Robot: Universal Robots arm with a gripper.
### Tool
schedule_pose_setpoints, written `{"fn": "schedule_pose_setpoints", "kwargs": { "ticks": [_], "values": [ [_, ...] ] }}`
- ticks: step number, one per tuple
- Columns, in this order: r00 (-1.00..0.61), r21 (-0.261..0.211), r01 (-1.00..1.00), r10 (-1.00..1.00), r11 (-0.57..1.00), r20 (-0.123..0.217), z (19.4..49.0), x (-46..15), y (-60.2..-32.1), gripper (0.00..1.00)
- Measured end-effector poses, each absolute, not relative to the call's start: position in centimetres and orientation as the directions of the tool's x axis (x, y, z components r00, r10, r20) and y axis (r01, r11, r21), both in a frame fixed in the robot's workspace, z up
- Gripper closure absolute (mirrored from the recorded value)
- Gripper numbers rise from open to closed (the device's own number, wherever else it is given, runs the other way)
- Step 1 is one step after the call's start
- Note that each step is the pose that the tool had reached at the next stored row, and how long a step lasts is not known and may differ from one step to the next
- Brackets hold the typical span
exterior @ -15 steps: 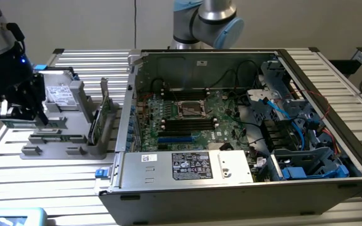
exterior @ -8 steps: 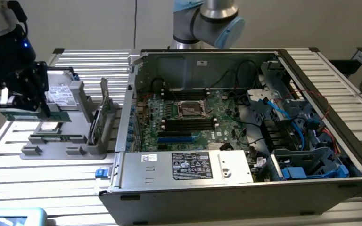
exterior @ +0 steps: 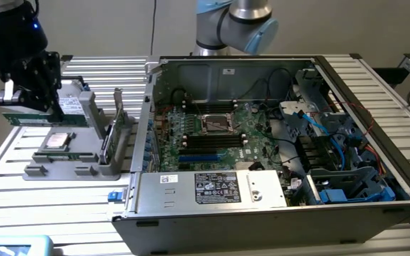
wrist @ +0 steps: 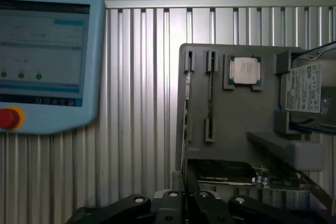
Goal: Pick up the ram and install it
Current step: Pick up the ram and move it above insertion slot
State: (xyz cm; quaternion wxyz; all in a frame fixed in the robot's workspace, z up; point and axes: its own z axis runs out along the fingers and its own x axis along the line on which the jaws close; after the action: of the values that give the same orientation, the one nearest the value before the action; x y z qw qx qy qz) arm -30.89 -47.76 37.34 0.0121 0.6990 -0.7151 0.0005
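**The ram is pinched in the gripper, and it could slip or bump**

**Exterior view.** The gripper (exterior: 50,113) is at the exterior view's left, above the grey tray (exterior: 70,172). Its jaws are nearly closed and pinch the ram (exterior: 21,119). The ram is a long green stick that lies level and pokes out on both sides of the fingers. It looks lifted off the tray, but I cannot be sure. It is well apart from the open computer (exterior: 226,72) at the exterior view's right, where the black slots (exterior: 212,140) sit on the board.

I think the hold is the weak spot. The jaws grip only a thin edge, so a jerk could make the stick tip or slide out. Its long ends could knock the tall card (exterior: 117,120) standing in the tray, or hit the computer's wall. If the stick met a slot crooked, a push could bend it or hurt the slot.

**Wrist view.** The ram (wrist: 185,129) shows edge-on, as a thin line coming out from between the parts of the gripper (wrist: 185,198) and passing over the tray (wrist: 236,124). The silver chip (wrist: 245,70) and the drive (wrist: 307,90) rest in the tray nearby. A screen box (wrist: 44,61) with a red button (wrist: 8,117) lies well apart from the tray.

I cannot tell how deep the stick sits in the jaws. If it sits shallow, it could twist loose.
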Motion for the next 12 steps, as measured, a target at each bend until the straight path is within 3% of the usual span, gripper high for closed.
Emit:
{"fn": "schedule_pose_setpoints", "kwargs": {
  "ticks": [12],
  "values": [
    [-0.022, 0.023, -0.999, -1.0, 0.023, 0.016, 40.5, -25.7, -48.0, 0.86]
  ]
}}
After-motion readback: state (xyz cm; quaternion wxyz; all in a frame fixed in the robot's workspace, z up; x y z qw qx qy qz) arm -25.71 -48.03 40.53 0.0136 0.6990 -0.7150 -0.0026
